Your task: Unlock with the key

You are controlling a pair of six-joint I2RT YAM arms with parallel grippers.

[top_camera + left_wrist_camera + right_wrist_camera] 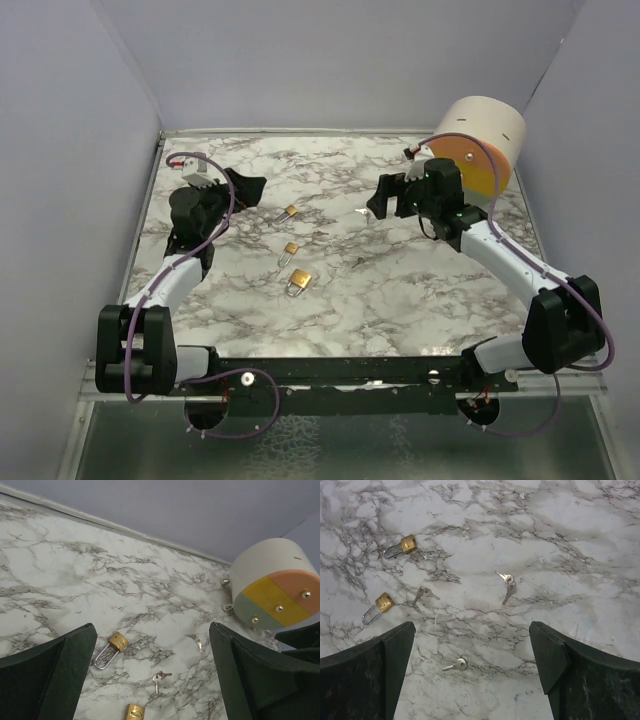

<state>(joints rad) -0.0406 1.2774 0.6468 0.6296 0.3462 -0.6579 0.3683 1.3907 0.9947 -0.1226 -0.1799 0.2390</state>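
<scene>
Mid-bench: padlock nearest me, two more beyond, keys scattered right of them. My left hand wide, empty. My right hand wide, empty, hovering over key. Nothing grasped yet. Next, I reckon: right pinches key, left steadies padlock.

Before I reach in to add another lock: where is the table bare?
The table is bare along its near edge, this side of the nearest padlock, and along its far edge, left of the drum. The middle is crowded: padlocks and scattered keys.
</scene>
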